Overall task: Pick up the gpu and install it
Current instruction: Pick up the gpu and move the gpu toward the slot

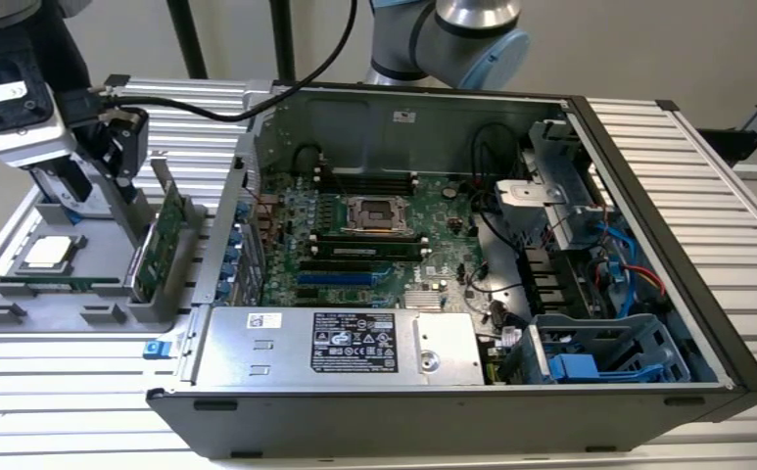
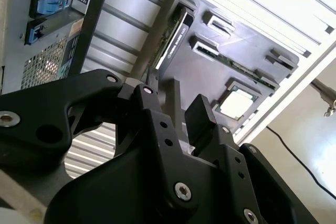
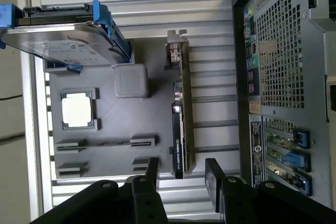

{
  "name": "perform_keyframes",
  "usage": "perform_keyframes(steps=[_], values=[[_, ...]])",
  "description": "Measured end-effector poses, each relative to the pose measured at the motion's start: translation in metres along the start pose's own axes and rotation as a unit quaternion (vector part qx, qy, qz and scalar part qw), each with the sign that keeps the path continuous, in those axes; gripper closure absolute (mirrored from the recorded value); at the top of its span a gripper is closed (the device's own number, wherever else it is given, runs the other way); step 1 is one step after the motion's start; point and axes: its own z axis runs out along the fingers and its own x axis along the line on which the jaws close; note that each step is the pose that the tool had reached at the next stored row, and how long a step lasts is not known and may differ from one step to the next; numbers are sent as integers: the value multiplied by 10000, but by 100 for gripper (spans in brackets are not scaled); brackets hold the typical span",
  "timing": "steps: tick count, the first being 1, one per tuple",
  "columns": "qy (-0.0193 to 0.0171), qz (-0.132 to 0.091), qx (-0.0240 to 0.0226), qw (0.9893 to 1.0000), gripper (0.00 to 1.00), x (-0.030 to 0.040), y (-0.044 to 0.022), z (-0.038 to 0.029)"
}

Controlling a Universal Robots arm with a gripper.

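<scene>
On the grey holder tray (image 1: 52, 318) beside the open computer case (image 1: 483, 411), the gpu (image 1: 156, 245) is standing on its long edge while the gripper (image 3: 182, 167) is hovering above it, holding nothing.

Its fingers (image 3: 212, 174) are standing apart, and in both wrist views the card (image 3: 178, 129) is lying in line with the gap between them, untouched. In the exterior view the card's long axis is running front to back, parallel to the case's side wall and just beside it, with the green face turned toward the case. Its silver bracket (image 3: 176, 40) is sitting at the end nearest the hard drive (image 3: 58, 38), which is also propped in the tray next to a square processor chip (image 3: 77, 110). The tray is resting on the slatted metal desk (image 1: 65, 392).
</scene>
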Motion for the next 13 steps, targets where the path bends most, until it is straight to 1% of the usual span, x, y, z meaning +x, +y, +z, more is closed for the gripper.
perform_keyframes(steps=[13], values=[[0, 0, 0, 10000, 0, 1, -5, 75]])
